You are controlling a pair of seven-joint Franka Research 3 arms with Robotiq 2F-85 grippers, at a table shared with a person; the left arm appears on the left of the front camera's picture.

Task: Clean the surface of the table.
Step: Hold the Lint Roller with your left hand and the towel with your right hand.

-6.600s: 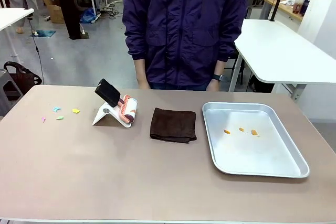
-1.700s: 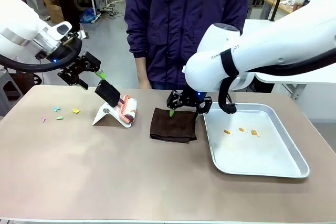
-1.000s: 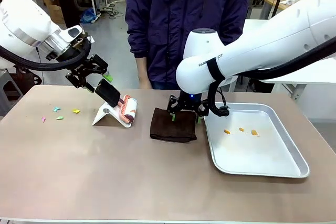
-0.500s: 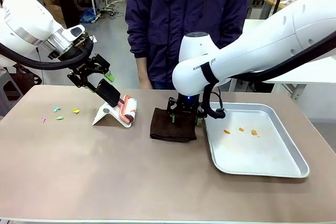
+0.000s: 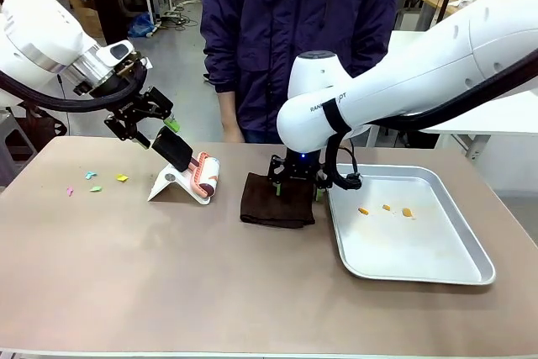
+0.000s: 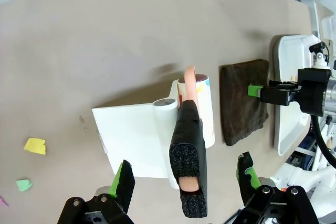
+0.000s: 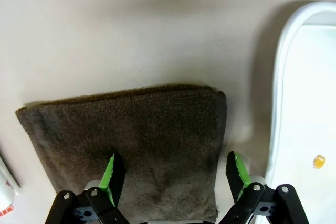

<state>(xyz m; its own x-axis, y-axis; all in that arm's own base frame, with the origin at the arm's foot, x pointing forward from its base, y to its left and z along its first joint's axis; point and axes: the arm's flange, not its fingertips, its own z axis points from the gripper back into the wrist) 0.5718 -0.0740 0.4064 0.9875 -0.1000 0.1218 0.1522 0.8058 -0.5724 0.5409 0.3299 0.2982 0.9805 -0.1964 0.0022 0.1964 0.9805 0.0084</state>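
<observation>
Brownish-taupe and matte, the surface (image 5: 168, 283) fills the front view from the near edge to the far side, where a person in a dark purple jacket (image 5: 298, 39) stands. On its far left lie a few small coloured paper scraps (image 5: 94, 181). To their right a lint roller (image 5: 202, 174) rests on a white stand (image 5: 168, 184), its black handle (image 5: 173, 149) slanting up to the left. A folded dark brown cloth (image 5: 277, 201) lies flat near the middle. Just right of it sits a shiny metal tray (image 5: 420, 268) holding three small orange bits (image 5: 386, 208).

The left tool (image 5: 150, 126) hangs over the roller's handle with its green-padded fingers spread wide. In the left wrist view the handle sits between the two fingers with a gap on each side. The right tool (image 5: 296, 189) points straight down over the cloth, also spread wide, with one finger above the cloth's middle and the other at its tray-side edge. Whether its fingertips touch the cloth cannot be told. Neither tool holds anything.
</observation>
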